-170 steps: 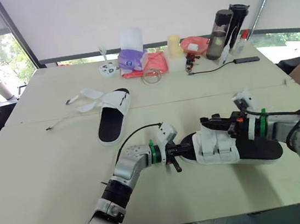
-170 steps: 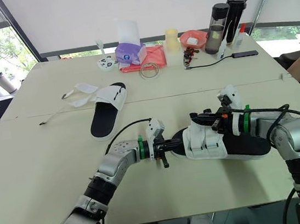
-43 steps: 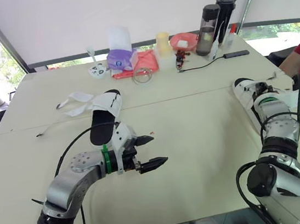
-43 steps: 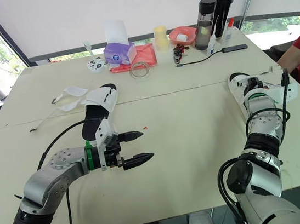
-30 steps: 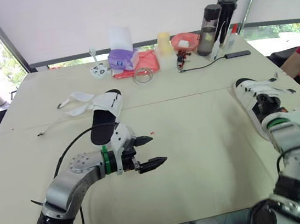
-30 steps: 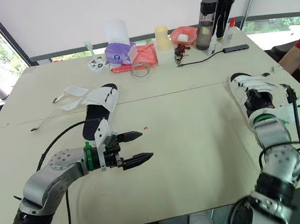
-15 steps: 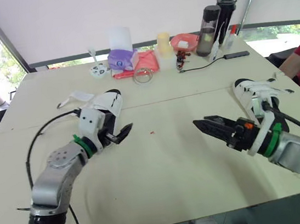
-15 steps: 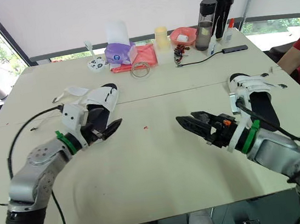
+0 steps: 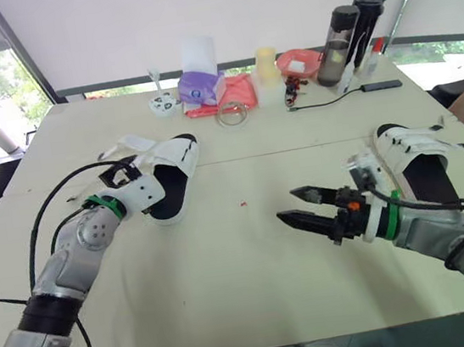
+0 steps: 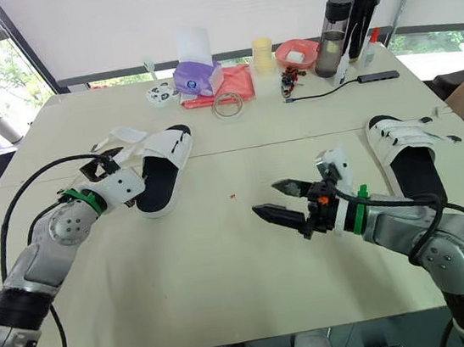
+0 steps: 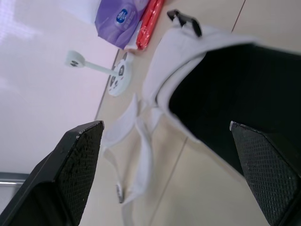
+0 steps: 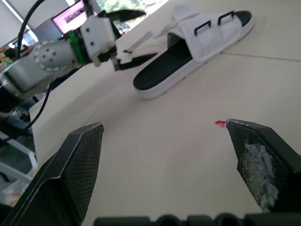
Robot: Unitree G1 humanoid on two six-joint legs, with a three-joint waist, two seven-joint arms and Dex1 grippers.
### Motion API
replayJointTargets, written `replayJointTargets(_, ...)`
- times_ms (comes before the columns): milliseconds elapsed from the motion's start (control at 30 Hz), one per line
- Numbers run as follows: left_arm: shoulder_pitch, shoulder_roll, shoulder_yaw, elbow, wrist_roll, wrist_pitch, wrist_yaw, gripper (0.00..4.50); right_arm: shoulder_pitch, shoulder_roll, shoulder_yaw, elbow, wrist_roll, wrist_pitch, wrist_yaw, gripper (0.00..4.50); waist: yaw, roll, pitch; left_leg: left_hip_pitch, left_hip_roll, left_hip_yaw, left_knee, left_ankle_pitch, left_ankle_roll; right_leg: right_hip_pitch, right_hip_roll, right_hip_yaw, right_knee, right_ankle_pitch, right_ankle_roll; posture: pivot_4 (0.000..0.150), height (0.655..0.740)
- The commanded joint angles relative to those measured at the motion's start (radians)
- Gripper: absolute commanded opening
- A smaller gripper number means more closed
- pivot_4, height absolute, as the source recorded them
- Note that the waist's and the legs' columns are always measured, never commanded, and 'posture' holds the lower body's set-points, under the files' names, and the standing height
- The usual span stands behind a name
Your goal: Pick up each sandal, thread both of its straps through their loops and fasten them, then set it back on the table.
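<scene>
Left gripper now up against the white-strapped, black-soled sandal near the table's left edge, textured fingers spread, straps apparently unfastened, right gripper agape mid-table, second sandal by the right edge

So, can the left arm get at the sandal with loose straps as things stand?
Probably yes: the left pincer is open and right beside that sandal, with nothing between them.

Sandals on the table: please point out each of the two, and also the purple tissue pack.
Sandal with loose straps (image 9: 170, 190): left eye view, on its black footbed.
Sandal on the robot's right (image 9: 429, 177): left eye view, black footbed.
Purple tissue pack (image 9: 201, 88): left eye view, front face.
</scene>
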Motion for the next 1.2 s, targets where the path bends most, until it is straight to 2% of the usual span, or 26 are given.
replayJointTargets(33,-0.057,-0.010,-0.033,0.095,0.092,-0.106,0.068,4.50,0.004,0.018,0.014,-0.058,-0.025,-0.024,0.013,4.43,0.001,0.000,0.000,0.000,0.000,0.000,0.000,0.000,0.000,0.000,0.000,0.000,0.000,0.000,0.000,0.150,0.7400)
replayJointTargets(433,-0.380,-0.192,-0.168,0.607,0.264,-0.234,0.243,4.50,-0.003,0.112,0.028,-0.060,-0.084,-0.030,-0.052,4.43,0.001,-0.005,0.000,0.000,-0.002,-0.001,0.003,0.000,0.000,0.001,0.000,-0.001,0.003,0.002,0.004,0.150,0.7400)
replayJointTargets(633,-0.525,-0.270,-0.223,0.856,0.303,-0.264,0.310,4.50,0.003,0.137,0.015,-0.069,-0.097,-0.030,-0.073,4.43,-0.001,-0.006,0.000,0.000,-0.005,-0.001,0.003,0.000,0.000,0.001,0.000,-0.001,0.003,0.003,0.006,0.150,0.7400)
replayJointTargets(733,-0.550,-0.285,-0.231,0.916,0.304,-0.283,0.323,3.61,0.018,0.142,0.006,-0.086,-0.094,-0.030,-0.084,4.50,-0.003,-0.006,0.000,0.000,-0.005,-0.001,0.003,0.000,0.000,0.001,0.000,-0.001,0.004,0.003,0.006,0.150,0.7400)
replayJointTargets(967,-0.561,-0.299,-0.246,0.965,0.300,-0.303,0.329,0.03,0.058,0.154,-0.010,-0.104,-0.100,-0.045,-0.095,4.50,0.000,-0.006,-0.001,0.001,-0.005,-0.002,0.005,0.000,0.000,0.003,0.000,-0.001,0.005,0.004,0.007,0.150,0.7400)
replayJointTargets(1200,-0.556,-0.295,-0.248,0.968,0.304,-0.291,0.350,0.03,0.060,0.158,-0.004,-0.097,-0.104,-0.047,-0.086,4.50,-0.002,-0.007,-0.001,0.004,-0.005,-0.002,0.005,0.000,0.000,0.006,0.000,-0.001,0.006,0.004,0.007,0.150,0.7400)
